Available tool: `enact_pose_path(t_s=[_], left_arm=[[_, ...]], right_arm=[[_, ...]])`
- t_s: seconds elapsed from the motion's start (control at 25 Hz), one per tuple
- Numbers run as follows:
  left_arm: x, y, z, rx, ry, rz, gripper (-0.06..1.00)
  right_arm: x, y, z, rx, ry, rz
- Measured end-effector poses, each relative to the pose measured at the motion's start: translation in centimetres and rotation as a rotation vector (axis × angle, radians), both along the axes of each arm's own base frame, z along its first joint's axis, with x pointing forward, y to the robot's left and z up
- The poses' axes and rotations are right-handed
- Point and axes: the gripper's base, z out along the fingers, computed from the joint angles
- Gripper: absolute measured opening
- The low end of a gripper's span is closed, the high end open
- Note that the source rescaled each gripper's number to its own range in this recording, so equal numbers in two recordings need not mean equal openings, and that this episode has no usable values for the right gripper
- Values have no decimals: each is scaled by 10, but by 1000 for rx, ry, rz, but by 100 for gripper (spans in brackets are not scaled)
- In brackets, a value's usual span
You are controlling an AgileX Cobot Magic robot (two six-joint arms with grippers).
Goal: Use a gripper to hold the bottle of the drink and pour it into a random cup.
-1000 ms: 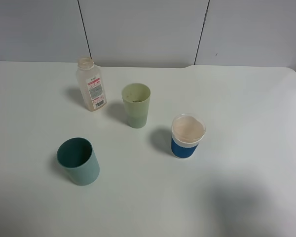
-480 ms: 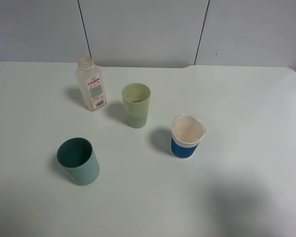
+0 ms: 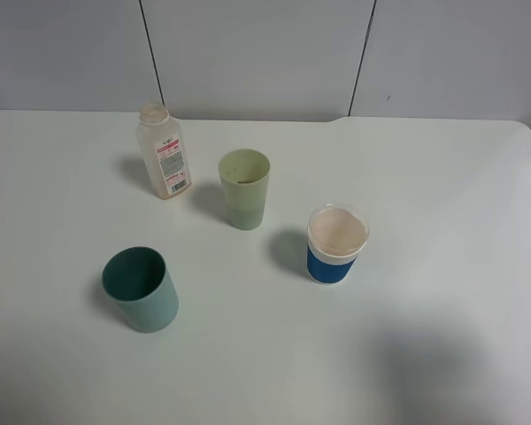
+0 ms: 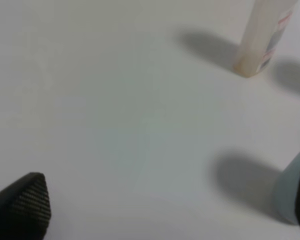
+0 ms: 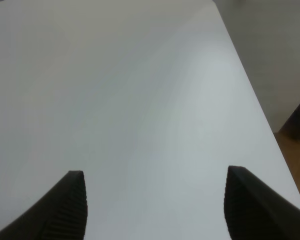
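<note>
White counter (image 3: 442, 221) looks unchanged to us: bottle (image 3: 164, 151), light-green cup (image 3: 244, 189) stay put; both grippers (image 4: 160, 210) (image 5: 155, 205) hover empty, the left wide, the right shut.

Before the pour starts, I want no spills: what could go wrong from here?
The small clear plastic bottle stands close beside the tall pale-green cup, so a wide-open left gripper reaching in might knock the cup. The squat dark teal cup sits nearer that arm and could be clipped on the approach.

You see bright, even light; soft shadows fall left of the bottle (image 3: 164, 150). Your left wrist view is blurred.
</note>
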Motion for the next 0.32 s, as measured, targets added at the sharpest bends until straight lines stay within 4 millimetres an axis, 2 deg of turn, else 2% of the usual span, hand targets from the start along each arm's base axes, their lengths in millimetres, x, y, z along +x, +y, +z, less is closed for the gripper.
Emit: enact_pose_path(t_s=[0.32], left_arm=[[0,0,0,0,0,0,100]], right_arm=[[0,0,0,0,0,0]])
